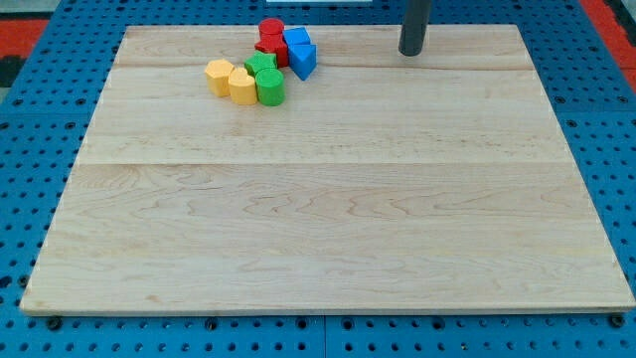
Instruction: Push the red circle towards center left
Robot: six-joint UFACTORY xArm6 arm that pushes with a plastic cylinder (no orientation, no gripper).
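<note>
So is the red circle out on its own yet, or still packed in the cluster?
Still packed in. The red circle sits at the cluster's top edge, against a blue block. My tip is off to the view's right, touching nothing.

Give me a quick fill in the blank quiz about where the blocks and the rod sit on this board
1. My tip stands to the view's ____ of the block cluster.
2. The red circle lies at the cluster's ____ edge in the view.
3. The green cylinder touches a ____ block on its view-left side.

Missing words: right; top; yellow
</note>
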